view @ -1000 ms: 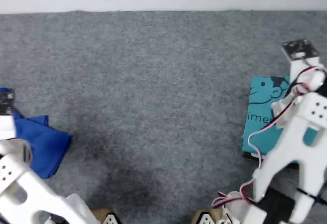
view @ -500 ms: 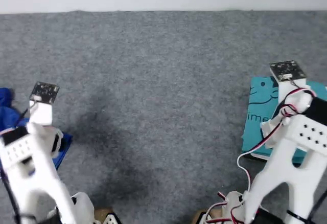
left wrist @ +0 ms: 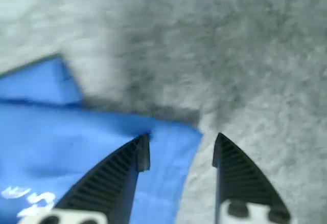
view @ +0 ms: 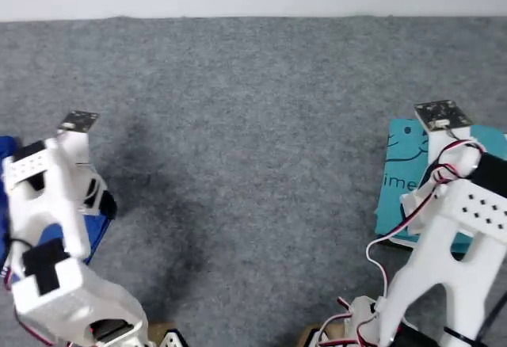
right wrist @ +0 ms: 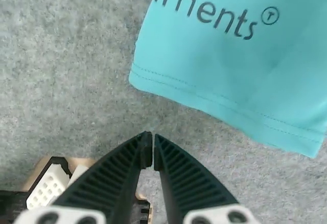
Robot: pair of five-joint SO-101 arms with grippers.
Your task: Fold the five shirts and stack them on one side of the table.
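Observation:
A blue shirt (view: 59,234) lies crumpled at the table's left edge, mostly under my left arm. My left gripper (left wrist: 180,151) hangs open right over a corner of the blue shirt (left wrist: 76,142), one finger above the cloth and the other above bare carpet. A folded teal shirt (view: 404,181) with dark print lies at the right edge. My right gripper (right wrist: 149,150) is shut and empty, hovering over the carpet just off the hem of the teal shirt (right wrist: 240,55).
Grey carpet (view: 253,125) covers the table, with a white wall along the far edge. The arms' bases and a tan mount (right wrist: 51,180) stand at the near edge. Red and white wires (view: 412,204) hang from the right arm.
My left arm has swung in from the left edge and now stands over the blue shirt's corner. My right arm has drawn back a little toward the near side.

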